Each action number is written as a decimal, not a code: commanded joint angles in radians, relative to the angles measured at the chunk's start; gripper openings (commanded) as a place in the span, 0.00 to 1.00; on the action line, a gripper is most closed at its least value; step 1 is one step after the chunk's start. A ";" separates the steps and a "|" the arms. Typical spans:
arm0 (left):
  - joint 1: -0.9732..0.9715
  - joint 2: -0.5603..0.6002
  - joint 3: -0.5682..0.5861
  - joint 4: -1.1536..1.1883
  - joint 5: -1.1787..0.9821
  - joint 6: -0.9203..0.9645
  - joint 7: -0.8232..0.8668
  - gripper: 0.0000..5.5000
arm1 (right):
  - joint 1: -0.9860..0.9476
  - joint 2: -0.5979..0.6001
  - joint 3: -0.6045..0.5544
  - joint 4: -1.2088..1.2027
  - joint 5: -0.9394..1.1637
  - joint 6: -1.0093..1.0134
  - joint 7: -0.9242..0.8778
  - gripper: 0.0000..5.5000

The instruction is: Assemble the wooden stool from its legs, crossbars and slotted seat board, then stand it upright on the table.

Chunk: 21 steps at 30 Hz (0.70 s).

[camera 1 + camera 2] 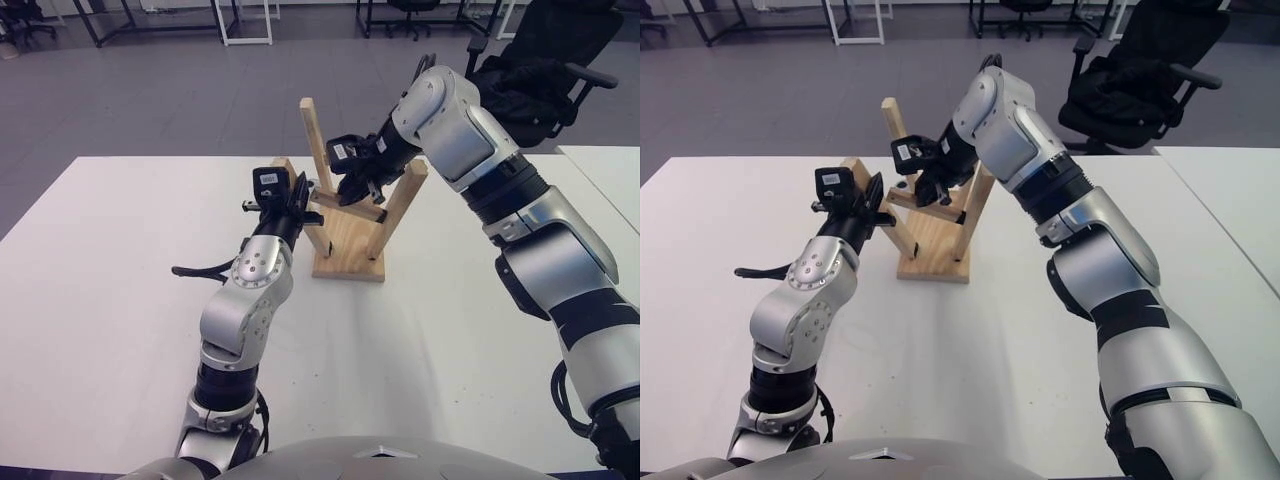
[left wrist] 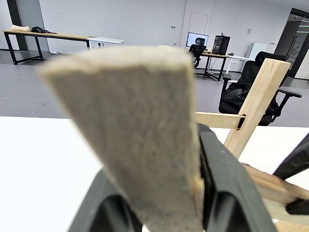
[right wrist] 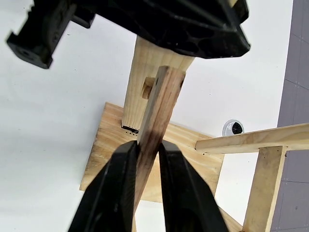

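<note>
1. The stool sits upside down in the middle of the white tabletop, its seat board flat and its legs up.
2. The left gripper's fingers pinch one leg, which hides most of them.
3. The right gripper's fingers pinch a crossbar. Its lower end is cut off.

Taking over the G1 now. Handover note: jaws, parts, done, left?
Left gripper: jaws shut on a leg.
Right gripper: jaws shut on a crossbar running to that leg.
Stool is upside down, with the seat board flat on the table and the legs pointing up.
Done: legs in the board, second crossbar fitted.
Left: check the held crossbar is seated (unclear), release, flip the stool upright.
</note>
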 commanded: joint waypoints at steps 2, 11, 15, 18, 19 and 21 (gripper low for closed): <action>0.069 0.014 0.038 0.120 0.036 0.112 -0.003 0.20 | 0.010 -0.002 0.015 -0.007 -0.028 -0.048 -0.019 0.11; 0.034 -0.005 0.042 0.146 0.028 0.123 -0.040 0.20 | 0.003 0.069 0.033 0.102 -0.056 -0.089 -0.053 0.11; 0.019 -0.003 0.048 0.156 0.026 0.125 -0.051 0.20 | 0.029 0.090 0.054 0.152 -0.078 -0.118 -0.068 0.11; 0.010 -0.002 0.039 0.162 0.033 0.123 -0.055 0.20 | 0.042 0.109 0.064 0.180 -0.091 -0.127 -0.074 0.11; 0.009 -0.002 0.036 0.162 0.036 0.122 -0.056 0.20 | 0.046 0.115 0.068 0.201 -0.098 -0.135 -0.080 0.11; 0.008 -0.002 0.025 0.161 0.039 0.122 -0.058 0.20 | 0.054 0.125 0.074 0.238 -0.107 -0.142 -0.084 0.11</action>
